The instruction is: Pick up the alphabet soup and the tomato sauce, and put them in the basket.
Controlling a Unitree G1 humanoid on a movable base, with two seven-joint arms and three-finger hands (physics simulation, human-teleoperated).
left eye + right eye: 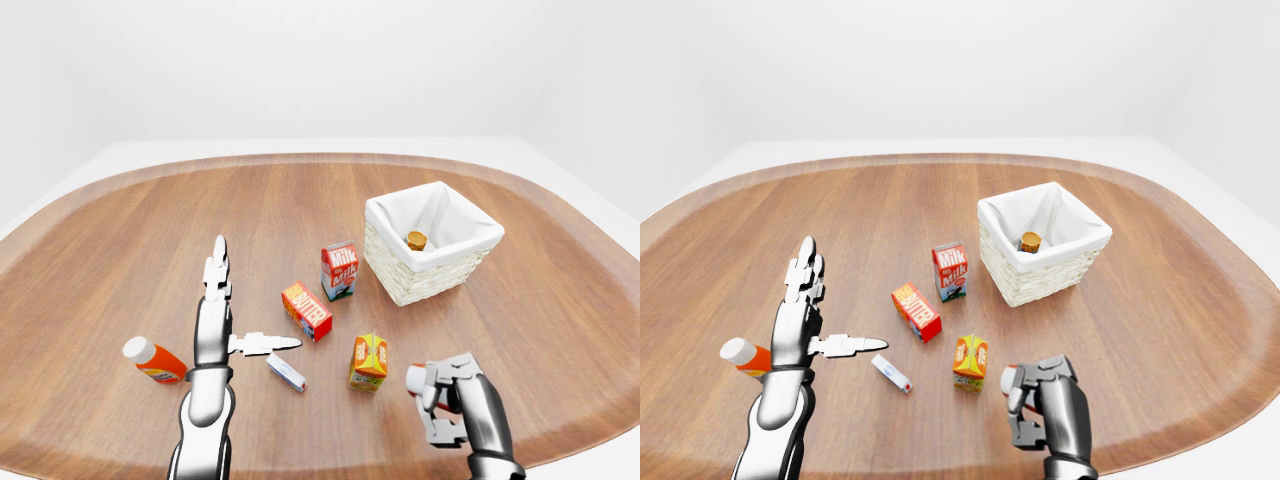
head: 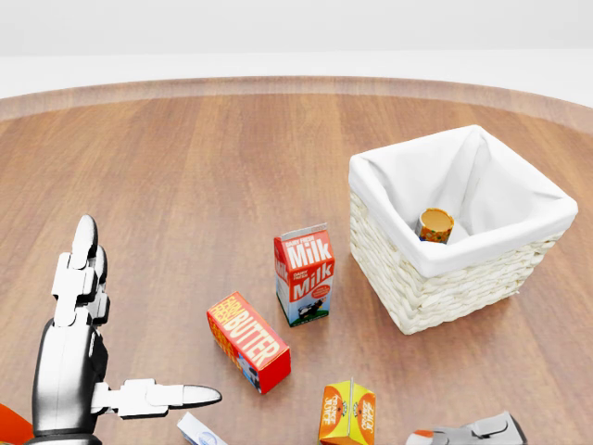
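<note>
A white-lined wicker basket (image 1: pixel 421 285) stands right of centre on the round wooden table. A small can with a tan top (image 2: pixel 435 224) lies inside it. Near the table's bottom edge my right hand (image 1: pixel 447 398) is shut on a second can (image 1: pixel 415 376) with a red and white end; its label is hidden by the fingers. Only the tops of that hand's fingers (image 2: pixel 482 430) show in the head view. My left hand (image 1: pixel 252 298) is open at lower left, fingers straight and thumb stretched right, holding nothing.
A milk carton (image 1: pixel 339 270) stands left of the basket, with a red butter box (image 1: pixel 307 311) below it. An orange juice carton (image 1: pixel 369 361) sits just left of my right hand. A small white and blue box (image 1: pixel 286 372) and an orange bottle (image 1: pixel 155 361) lie near my left hand.
</note>
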